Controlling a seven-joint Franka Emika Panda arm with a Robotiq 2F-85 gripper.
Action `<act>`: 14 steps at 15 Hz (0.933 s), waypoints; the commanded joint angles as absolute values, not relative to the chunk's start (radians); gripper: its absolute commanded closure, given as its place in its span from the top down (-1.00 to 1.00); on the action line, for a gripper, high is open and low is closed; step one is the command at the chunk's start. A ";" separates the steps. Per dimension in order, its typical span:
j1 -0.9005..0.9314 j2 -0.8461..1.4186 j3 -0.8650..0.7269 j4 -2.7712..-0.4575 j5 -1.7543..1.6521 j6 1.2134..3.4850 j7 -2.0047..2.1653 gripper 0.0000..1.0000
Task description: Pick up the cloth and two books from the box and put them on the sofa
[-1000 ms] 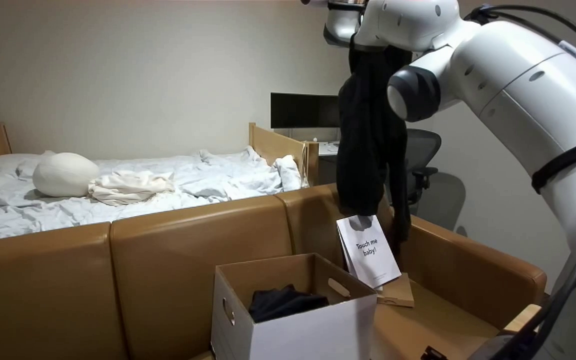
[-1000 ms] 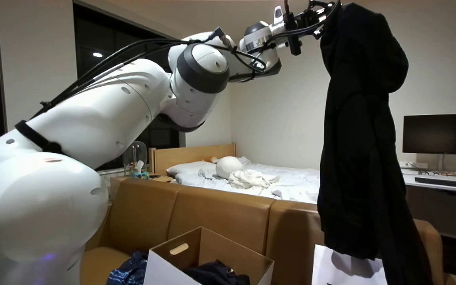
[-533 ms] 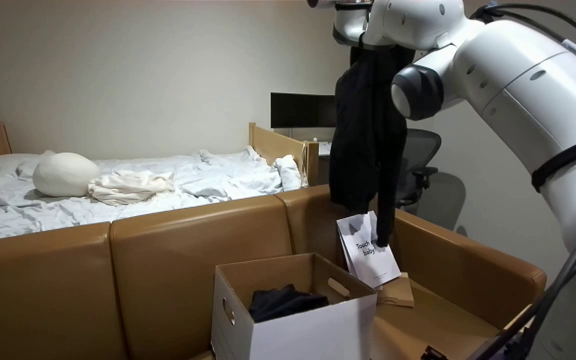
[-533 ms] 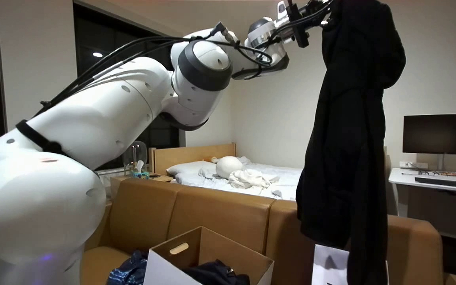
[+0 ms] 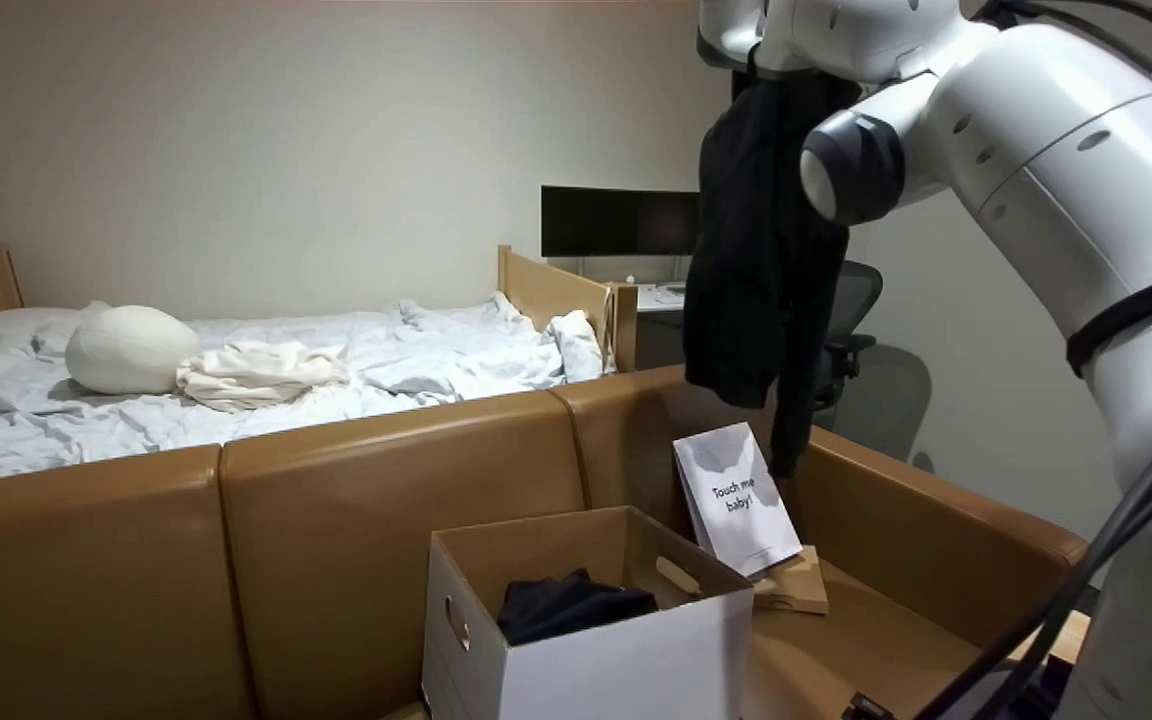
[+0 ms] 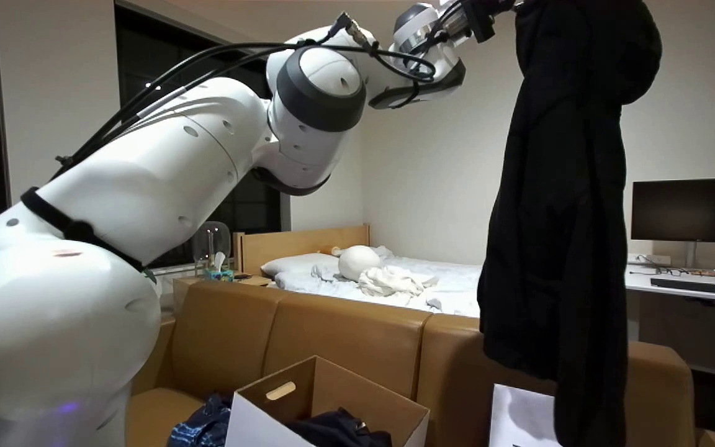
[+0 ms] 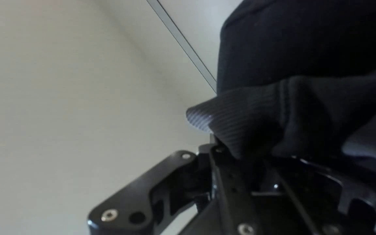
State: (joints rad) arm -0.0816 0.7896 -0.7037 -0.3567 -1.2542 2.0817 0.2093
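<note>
Cloth [image 6: 562,217] hangs higher than before, apparently pinched in the claw [image 7: 244,160].

Folds of black cloth [image 7: 305,107] partly hide the fingertips of the gripper [image 7: 240,156] in the wrist view. On a white booklet [image 6: 521,415], partly covered by the cloth in an exterior view, one line of print [image 5: 764,554] is too small to read. Both exterior views crop the near side of the white box [image 5: 626,665], whose wall conceals part of the dark fabric [image 5: 576,605] inside.

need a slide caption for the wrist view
The gripper closed on the black cloth, a ribbed edge of fabric jutting out toward the picture's left.
</note>
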 commanded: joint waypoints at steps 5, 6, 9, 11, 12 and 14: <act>-0.109 0.713 -0.597 -0.362 -1.291 2.261 -0.155 -0.93; -0.114 0.706 -0.587 -0.367 -1.292 2.269 -0.187 -0.93; -0.121 0.687 -0.554 -0.378 -1.290 2.283 -0.274 -0.93; -0.126 0.681 -0.535 -0.378 -1.295 2.291 -0.311 -0.51; -0.128 0.678 -0.527 -0.379 -1.298 2.298 -0.328 -0.16; -0.132 0.675 -0.521 -0.375 -1.314 2.316 -0.339 0.06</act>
